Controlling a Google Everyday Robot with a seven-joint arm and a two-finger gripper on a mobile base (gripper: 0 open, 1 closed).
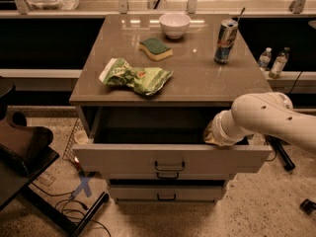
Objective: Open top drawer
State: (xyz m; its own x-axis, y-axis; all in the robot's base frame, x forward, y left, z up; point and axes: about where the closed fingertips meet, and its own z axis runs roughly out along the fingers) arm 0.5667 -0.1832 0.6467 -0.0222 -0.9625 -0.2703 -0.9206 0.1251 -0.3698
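Top drawer [123, 157] standing pulled out beneath the tabletop [207, 83], gripper [213, 135] hanging just inside its right front corner, whether open or closed cannot tell, green bag [136, 77] lying on the tabletop.

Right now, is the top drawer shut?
No, the top drawer is pulled out, its inside exposed, and the end effector sits at its right inner corner.

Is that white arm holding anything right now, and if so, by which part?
It cannot be told: the gripper is down at the right end of the open top drawer, mostly hidden behind the arm.
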